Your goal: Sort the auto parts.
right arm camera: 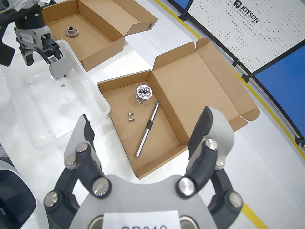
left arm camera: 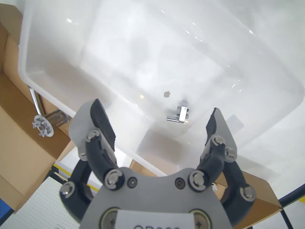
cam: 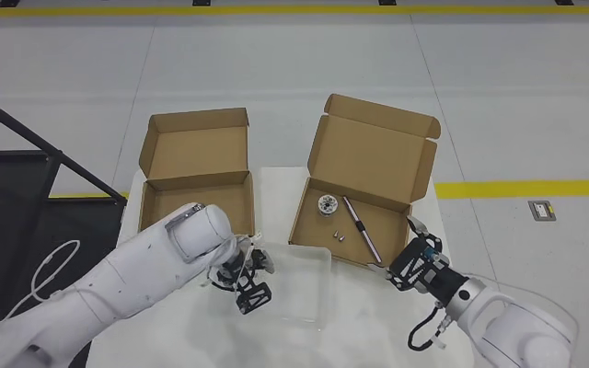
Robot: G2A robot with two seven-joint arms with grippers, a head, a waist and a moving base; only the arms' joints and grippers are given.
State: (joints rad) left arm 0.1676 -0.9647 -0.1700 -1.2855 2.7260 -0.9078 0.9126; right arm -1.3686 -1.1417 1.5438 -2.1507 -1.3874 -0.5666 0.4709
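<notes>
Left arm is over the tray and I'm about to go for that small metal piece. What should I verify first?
1. State of left pincer: open, empty, ok.
2. Target: small metal part lies in the clear tray ahead of that pincer, ok.
3. Fingers lined up with the part's flat sides: cannot tell.
4. State of right pincer: open, empty, beside the right cardboard box, away from the tray, ok.
5. Room in left cardboard box beside its flanged hub: ok.

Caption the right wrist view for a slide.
Right gripper, jaws open, hovers near a cardboard box holding a rod, a hub and two screws.
</notes>
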